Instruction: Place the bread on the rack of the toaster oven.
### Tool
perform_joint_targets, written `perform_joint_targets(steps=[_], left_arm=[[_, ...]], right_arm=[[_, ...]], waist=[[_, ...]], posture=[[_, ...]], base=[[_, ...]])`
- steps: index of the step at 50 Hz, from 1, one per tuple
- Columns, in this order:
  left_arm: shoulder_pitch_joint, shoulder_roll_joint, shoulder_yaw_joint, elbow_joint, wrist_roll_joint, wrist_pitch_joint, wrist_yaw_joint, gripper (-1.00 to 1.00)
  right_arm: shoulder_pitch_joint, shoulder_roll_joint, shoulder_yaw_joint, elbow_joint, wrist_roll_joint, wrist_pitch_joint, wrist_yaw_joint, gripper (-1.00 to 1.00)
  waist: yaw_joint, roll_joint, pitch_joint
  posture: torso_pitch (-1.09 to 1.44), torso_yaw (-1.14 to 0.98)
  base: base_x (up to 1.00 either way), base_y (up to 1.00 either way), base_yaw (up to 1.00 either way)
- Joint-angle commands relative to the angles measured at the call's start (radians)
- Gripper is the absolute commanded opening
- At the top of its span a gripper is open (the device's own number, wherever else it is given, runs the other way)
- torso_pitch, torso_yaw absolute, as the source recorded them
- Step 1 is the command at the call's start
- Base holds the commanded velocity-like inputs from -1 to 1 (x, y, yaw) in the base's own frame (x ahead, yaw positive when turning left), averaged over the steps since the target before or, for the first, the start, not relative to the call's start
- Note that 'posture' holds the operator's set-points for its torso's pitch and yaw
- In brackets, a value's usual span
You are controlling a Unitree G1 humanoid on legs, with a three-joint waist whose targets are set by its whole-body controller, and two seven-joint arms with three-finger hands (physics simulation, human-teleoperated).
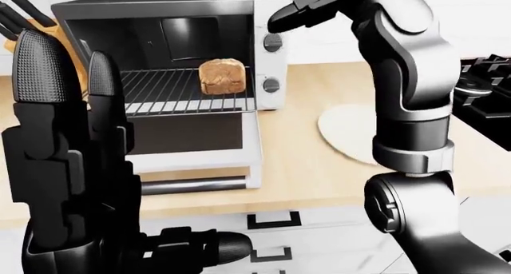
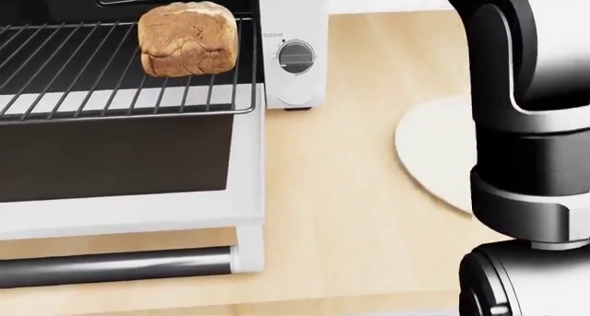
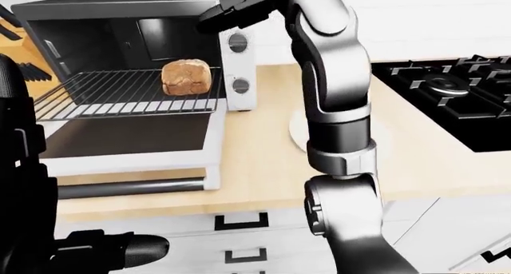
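Bright, even, sharp simulator renders

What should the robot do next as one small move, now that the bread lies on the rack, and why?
Probably draw the right hand away from the toaster oven toward the robot. The bread rests on the rack with no finger touching it, and the hand hangs open beside the oven's top corner, so placing looks done. The rack is pulled out over the open door.
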Motion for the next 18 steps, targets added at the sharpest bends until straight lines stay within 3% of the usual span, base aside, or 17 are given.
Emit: perform_joint_targets(steps=[1,8,18], left_arm=[[-0.010,0.000,0.000,-0.024,-0.004,-0.012,0.003,1.00],[-0.012,0.001,0.001,-0.024,-0.006,-0.011,0.001,1.00],[-0.015,0.002,0.006,-0.024,-0.008,-0.010,-0.002,1.00]], right_arm=[[-0.022,-0.020,-0.014,-0.046,0.026,0.000,-0.019,1.00],[0.048,-0.059,-0.028,-0.159,0.064,0.040,-0.041,1.00],[0.084,-0.148,-0.095,-0.282,0.198,0.128,-0.128,1.00]], waist=[[0.001,-0.001,-0.011],[-0.002,-0.003,-0.010],[-0.001,-0.009,-0.004]], posture=[[-0.20,0.00],[-0.20,0.00],[-0.20,0.00]], base=[[0.00,0.00,0.00],[0.00,0.00,0.00],[0.00,0.00,0.00]])
